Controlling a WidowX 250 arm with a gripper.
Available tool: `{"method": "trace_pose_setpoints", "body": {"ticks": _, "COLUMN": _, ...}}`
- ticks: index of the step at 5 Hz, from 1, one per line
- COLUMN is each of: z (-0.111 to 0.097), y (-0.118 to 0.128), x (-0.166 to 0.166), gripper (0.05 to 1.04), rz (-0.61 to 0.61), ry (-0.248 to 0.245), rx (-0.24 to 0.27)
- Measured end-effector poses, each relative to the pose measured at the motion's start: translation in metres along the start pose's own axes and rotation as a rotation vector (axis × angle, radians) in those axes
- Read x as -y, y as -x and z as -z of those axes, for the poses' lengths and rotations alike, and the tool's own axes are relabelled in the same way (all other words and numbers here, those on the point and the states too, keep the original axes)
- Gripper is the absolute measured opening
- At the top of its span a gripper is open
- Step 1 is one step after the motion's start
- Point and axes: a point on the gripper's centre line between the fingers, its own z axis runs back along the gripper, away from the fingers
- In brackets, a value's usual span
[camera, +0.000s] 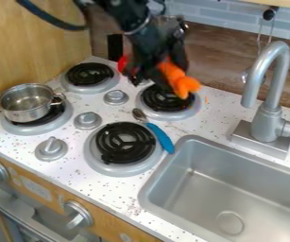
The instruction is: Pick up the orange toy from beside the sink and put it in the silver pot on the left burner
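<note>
Your fingers (157, 73) are closed on the orange object (183, 84), which you have above the far right burner (158, 99), its long axis slanting out from them toward near right.

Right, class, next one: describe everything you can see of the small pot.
The pot is round, silvery and shiny, apparently metal, with a rim and two small loop handles on opposite sides. Uncovered, it stands upright on the leftmost black coil burner. One handle is close to the wooden panel; I can't tell whether they touch.
</note>
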Motion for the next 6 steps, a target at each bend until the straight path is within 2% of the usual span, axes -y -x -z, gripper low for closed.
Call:
{"method": "trace_pose_setpoints", "body": {"ticks": 1, "z": -0.016, "y": -0.043, "x": -0.013, "gripper": 0.544, "rz": -0.134, "ry": 0.021, "rx": 0.119}}
{"method": "trace_pose_setpoints", "body": {"ticks": 2, "z": 0.004, "y": -0.092, "x": -0.029, "gripper": 0.544, "rz": -0.215, "ry": -0.036, "rx": 0.171}}
{"method": "trace_pose_setpoints", "body": {"ticks": 3, "z": 0.033, "y": -0.121, "x": -0.044, "gripper": 0.544, "rz": -0.270, "ry": -0.110, "rx": 0.208}}
{"method": "trace_pose_setpoints", "body": {"ticks": 4, "z": 0.036, "y": -0.139, "x": -0.060, "gripper": 0.544, "rz": -0.344, "ry": -0.137, "rx": 0.273}}
{"method": "trace_pose_setpoints", "body": {"ticks": 5, "z": 0.027, "y": -0.156, "x": -0.070, "gripper": 0.544, "rz": -0.400, "ry": -0.142, "rx": 0.320}}
{"method": "trace_pose_setpoints", "body": {"ticks": 6, "z": 0.019, "y": -0.169, "x": -0.077, "gripper": 0.544, "rz": -0.433, "ry": -0.121, "rx": 0.358}}
